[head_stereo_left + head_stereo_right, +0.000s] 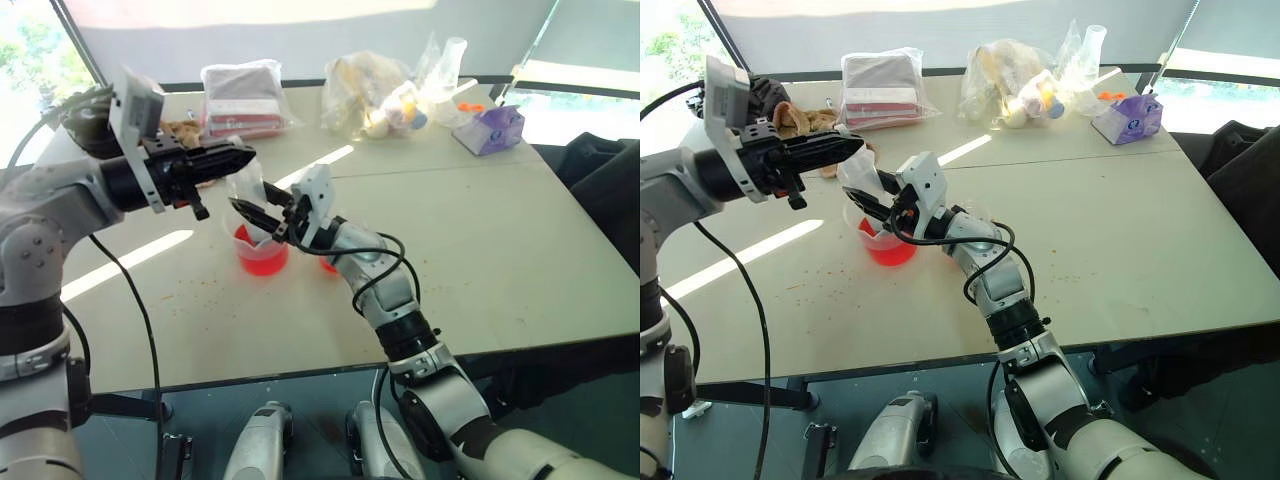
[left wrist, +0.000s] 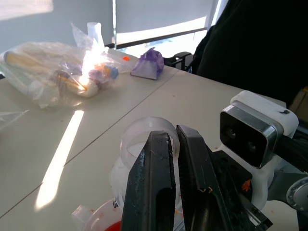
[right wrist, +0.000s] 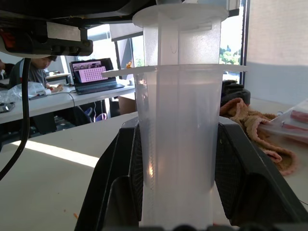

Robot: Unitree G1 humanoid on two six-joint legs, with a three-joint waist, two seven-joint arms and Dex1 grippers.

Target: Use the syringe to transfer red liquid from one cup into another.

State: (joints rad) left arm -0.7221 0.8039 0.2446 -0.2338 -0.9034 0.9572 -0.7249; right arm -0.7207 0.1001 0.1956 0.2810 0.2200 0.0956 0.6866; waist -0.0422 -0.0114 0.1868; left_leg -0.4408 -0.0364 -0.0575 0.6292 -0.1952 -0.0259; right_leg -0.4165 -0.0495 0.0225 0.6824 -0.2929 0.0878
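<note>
Syringe (image 3: 178, 125): upright, barrel pinched between the two fingers of the right claw (image 1: 262, 214); its lower end reaches down into the beaker.
Beaker (image 1: 885, 245): clear, spouted, red liquid (image 1: 262, 258) in its base; stands on the counter (image 1: 480, 250) left of centre.
Smaller cup (image 1: 328, 262): just beside the beaker at its 3 o'clock, mostly hidden behind the right arm; a red patch shows low down.
Left claw (image 1: 235, 158): fingers pressed together, nothing between them, at the syringe's 12 o'clock over the plunger top.
Right wrist view, extra: a person at a laptop (image 3: 94, 74) on a far desk; a tan cloth (image 3: 250, 120).
Left wrist view, extra: the plunger's round top (image 2: 144, 139) just past the fingertips.
Writing: none readable.
Far edge, 12 o'clock: clear bags (image 1: 245, 95), purple box (image 1: 490, 128).
Open room: counter bare from 3 to 6 o'clock.
</note>
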